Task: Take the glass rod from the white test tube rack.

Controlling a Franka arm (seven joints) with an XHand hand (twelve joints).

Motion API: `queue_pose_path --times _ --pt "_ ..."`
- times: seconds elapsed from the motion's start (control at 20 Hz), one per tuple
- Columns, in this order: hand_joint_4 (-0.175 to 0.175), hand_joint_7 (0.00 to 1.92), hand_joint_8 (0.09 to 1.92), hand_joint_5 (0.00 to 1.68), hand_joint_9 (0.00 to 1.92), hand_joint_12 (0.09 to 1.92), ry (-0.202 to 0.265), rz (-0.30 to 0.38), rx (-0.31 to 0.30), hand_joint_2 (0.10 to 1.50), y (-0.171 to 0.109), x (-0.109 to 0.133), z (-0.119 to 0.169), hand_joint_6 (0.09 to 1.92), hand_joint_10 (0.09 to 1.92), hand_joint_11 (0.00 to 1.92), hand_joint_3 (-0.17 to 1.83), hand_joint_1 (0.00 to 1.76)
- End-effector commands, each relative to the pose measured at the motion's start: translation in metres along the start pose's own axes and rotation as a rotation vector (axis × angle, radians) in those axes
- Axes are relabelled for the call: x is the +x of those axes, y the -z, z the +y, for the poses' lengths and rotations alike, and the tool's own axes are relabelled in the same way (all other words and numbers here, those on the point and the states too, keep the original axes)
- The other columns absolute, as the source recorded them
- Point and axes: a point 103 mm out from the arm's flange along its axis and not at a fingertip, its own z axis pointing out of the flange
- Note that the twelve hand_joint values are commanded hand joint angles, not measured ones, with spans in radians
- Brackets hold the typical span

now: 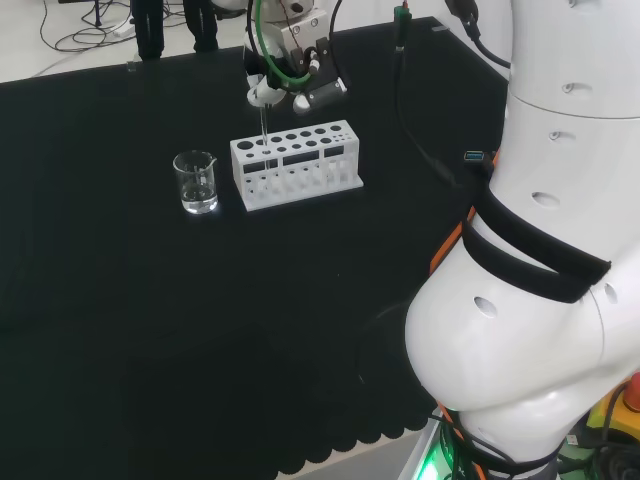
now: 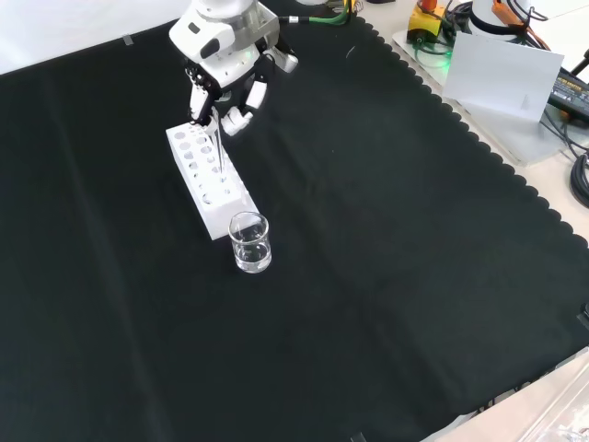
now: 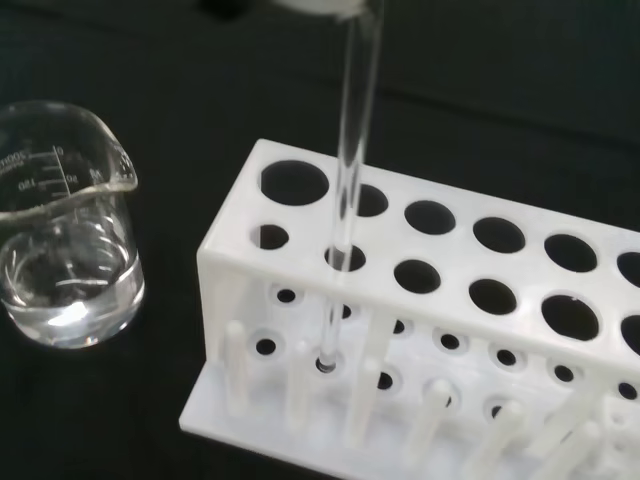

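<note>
Your black and white hand (image 2: 225, 87) pinches the top of the thin clear glass rod (image 3: 345, 200), which stands nearly upright through a hole at the beaker end of the white plastic test tube rack (image 1: 295, 165), so lift straight up. The small glass beaker (image 1: 196, 182) of clear liquid stands just beside the rack.

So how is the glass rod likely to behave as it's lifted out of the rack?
The glass rod looks thin, smooth and clear, so probably stiff, light and slippery. Its tip sits in the white rack, so tilting might snap it. Laid flat, it would likely roll.
</note>
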Motion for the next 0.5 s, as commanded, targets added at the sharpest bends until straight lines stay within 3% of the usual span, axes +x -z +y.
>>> queue_pose_path --times 0.05,0.25,0.5 --pt "-0.175 1.11 1.02 0.96 1.67 0.59 -0.016 0.056 -0.062 1.04 0.006 0.001 0.004 0.91 0.73 1.85 0.12 1.23" --pt "-0.175 1.12 1.13 0.99 1.62 0.6 -0.025 0.074 -0.126 0.85 0.02 0.005 0.008 0.87 0.85 1.71 0.49 1.28" --pt "-0.175 1.14 1.17 1.08 1.58 0.66 -0.031 0.059 -0.15 0.74 0.039 0.013 0.006 0.75 0.88 1.61 0.66 1.3"
